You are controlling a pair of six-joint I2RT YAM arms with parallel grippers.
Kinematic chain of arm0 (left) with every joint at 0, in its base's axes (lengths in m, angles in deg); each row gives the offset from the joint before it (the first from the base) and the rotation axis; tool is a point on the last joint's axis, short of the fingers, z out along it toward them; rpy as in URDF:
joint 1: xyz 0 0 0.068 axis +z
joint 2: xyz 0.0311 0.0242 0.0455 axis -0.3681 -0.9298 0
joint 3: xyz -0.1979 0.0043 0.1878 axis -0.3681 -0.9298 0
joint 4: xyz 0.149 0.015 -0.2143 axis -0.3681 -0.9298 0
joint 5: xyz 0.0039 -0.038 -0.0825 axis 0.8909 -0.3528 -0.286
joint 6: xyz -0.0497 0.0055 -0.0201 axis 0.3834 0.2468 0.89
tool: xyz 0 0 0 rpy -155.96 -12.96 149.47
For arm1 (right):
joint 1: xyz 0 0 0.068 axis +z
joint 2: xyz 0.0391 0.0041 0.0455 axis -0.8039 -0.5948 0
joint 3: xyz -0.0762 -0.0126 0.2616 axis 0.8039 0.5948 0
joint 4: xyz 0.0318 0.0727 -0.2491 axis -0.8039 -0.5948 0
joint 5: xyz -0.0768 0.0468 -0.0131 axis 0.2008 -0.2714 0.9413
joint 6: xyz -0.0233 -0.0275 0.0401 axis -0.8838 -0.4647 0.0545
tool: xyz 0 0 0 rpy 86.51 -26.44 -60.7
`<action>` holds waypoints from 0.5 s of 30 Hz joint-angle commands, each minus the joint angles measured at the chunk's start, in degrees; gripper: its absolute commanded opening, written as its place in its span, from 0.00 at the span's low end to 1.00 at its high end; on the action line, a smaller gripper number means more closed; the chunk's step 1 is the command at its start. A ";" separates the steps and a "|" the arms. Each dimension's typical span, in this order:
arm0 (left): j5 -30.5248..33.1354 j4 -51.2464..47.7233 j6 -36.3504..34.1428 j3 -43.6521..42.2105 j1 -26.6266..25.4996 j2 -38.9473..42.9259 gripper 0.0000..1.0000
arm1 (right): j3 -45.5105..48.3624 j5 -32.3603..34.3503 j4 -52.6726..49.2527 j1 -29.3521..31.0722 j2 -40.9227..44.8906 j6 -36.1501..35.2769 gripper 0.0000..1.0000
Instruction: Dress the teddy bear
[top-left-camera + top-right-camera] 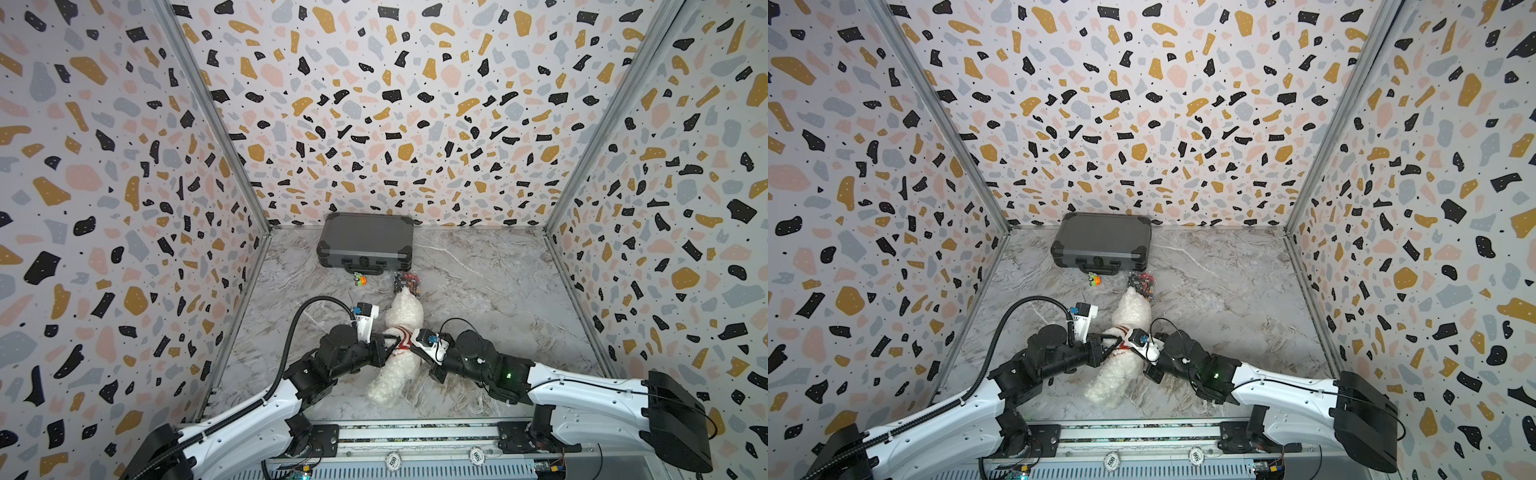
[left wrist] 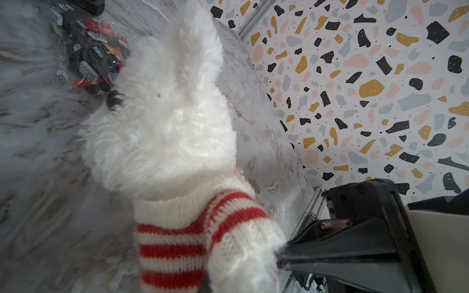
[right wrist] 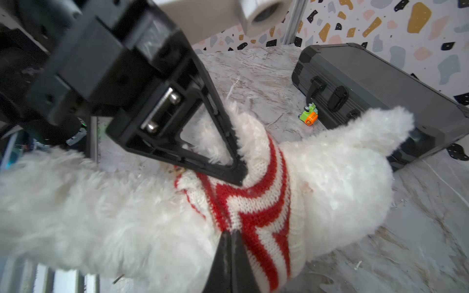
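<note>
Mid-step, by the look: striped sweater [image 3: 256, 203] bunched at chest of teddy bear [image 1: 397, 368], lying lower centre in both top views. Jaws: left gripper [image 3: 237, 165] clenched on sleeve edge, prob. w/ fur; right gripper [image 3: 229, 238] pinching hem. Next: tug hem legward, evenly. Count: 1 bear, 1 sweater, 2 grippers, 1 grey case [image 1: 365, 239], 1 toy car [image 3: 310, 117], 1 bag of bricks [image 2: 94, 55].

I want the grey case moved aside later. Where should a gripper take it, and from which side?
Probably its black handle, from the robot's side: the grey case lies flat by the back wall, looks too broad for the jaws, and the handle juts from its near edge.
</note>
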 commanded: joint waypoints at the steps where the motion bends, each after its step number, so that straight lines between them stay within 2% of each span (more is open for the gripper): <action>1: 4.80 -2.32 -3.96 1.34 0.16 1.57 0.00 | -4.79 -14.84 -5.88 0.13 2.59 2.23 0.00; 4: 7.48 -4.19 -6.39 0.72 0.17 2.07 0.00 | -4.74 -25.25 -5.48 -2.13 3.99 5.43 0.00; 6: 8.35 -4.37 -6.80 0.14 0.14 2.18 0.00 | -2.92 -34.88 0.01 -5.54 4.60 10.37 0.00; 8: 8.22 -4.42 -7.00 0.12 0.12 2.17 0.00 | -1.70 -40.19 4.41 -7.51 4.54 13.99 0.00; 10: 7.56 -4.46 -7.00 0.45 0.10 2.35 0.00 | -1.98 -39.41 3.45 -7.90 4.05 13.80 0.00; 11: 7.03 -4.25 -6.82 0.56 0.11 2.54 0.00 | -3.13 -36.98 0.14 -7.88 3.42 12.43 0.03; 14: 5.91 -3.63 -6.02 1.03 0.06 3.32 0.00 | -5.05 -25.59 -7.25 -8.23 2.87 10.49 0.28; 15: 5.91 -4.02 -5.85 1.45 0.15 3.57 0.00 | -4.90 -21.84 -8.08 -8.43 3.52 10.39 0.33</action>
